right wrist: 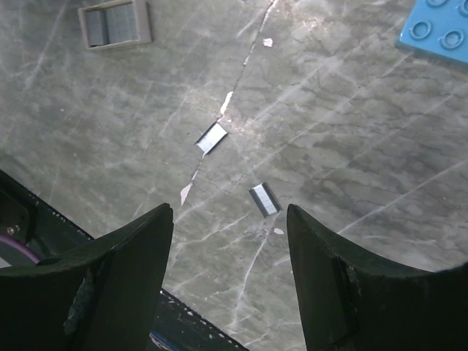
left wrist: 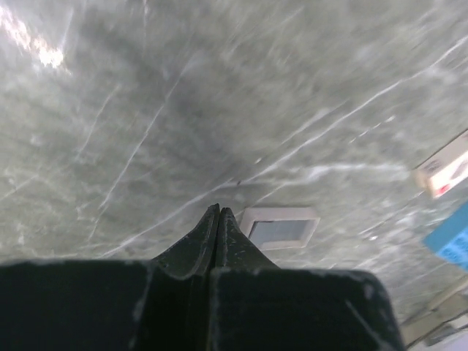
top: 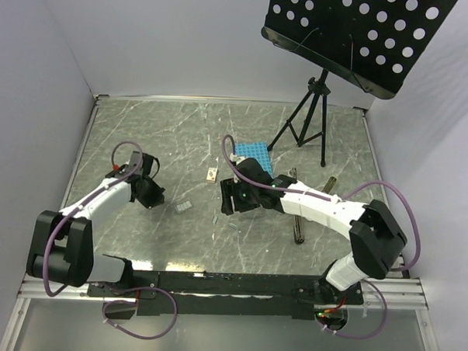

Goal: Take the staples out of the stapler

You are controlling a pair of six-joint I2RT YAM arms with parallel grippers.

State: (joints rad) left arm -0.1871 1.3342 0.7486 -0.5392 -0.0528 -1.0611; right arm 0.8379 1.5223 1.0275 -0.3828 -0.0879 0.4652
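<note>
Spread wide and empty at the right gripper (right wrist: 228, 216). Pressed tight together at the left gripper (left wrist: 218, 213), nothing visible between. Already out on the table (top: 143, 133): staples (right wrist: 264, 199) just ahead of the right fingertips, another strip a little further ahead. Behind the right gripper, partly under its arm: the stapler (top: 298, 229), well apart from the left. Risks skating the thin flat strips across the smooth top on closing, or pinching air. Cannot tell whether the stapler is still loaded, so risks leaving some inside.

Glossy, marble-look counter (right wrist: 351, 139) (grey, white-veined); staples (right wrist: 264, 199) of shiny ribbed metal; fingers (right wrist: 128, 274) matt black, scuffed.
</note>
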